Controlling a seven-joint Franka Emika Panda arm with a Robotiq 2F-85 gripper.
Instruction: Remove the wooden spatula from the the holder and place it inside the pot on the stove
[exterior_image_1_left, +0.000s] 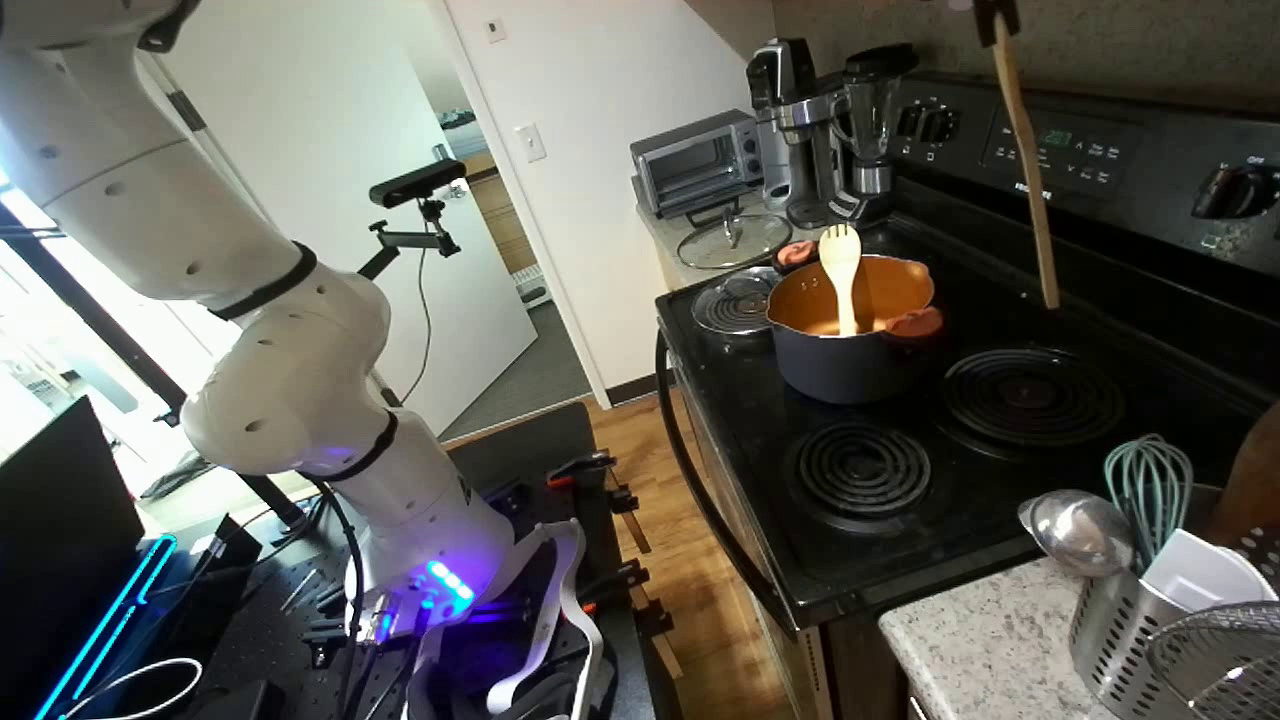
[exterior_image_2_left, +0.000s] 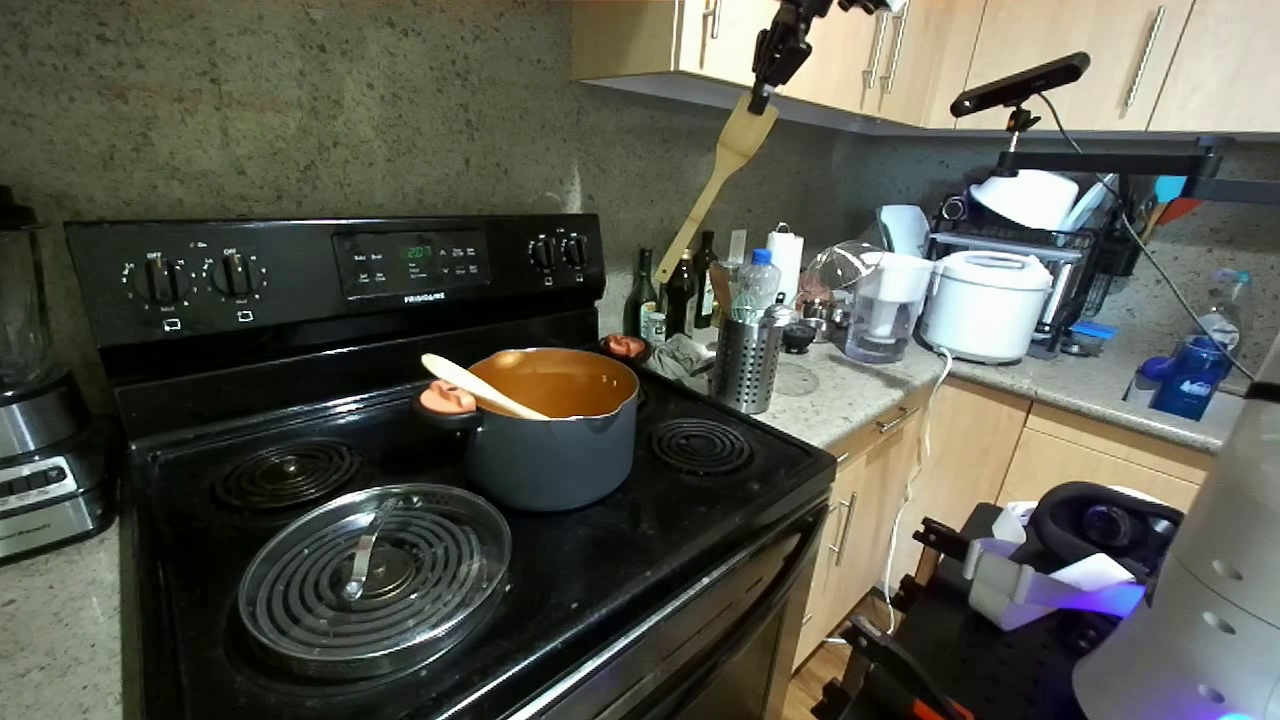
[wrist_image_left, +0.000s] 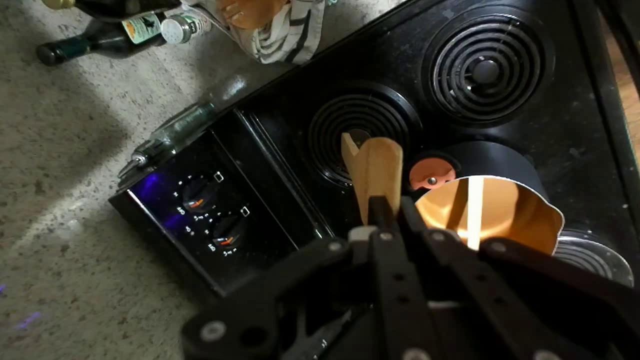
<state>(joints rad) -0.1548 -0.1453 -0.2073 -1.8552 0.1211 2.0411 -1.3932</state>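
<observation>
Spatula (exterior_image_2_left: 733, 152) smooth wood; stove (exterior_image_2_left: 600, 550) glossy; pot (exterior_image_2_left: 550, 460) matt outside, glossy inside; holder (exterior_image_2_left: 745, 365) shiny metal.

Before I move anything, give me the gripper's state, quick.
Gripper: closed, holding the wooden spatula by its broad head, handle hanging down at a slant.

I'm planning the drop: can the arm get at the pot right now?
Probably yes: the claw holds the wooden spatula higher than the uncovered pot, with nothing visible between, though a pale fork leans inside.
</observation>
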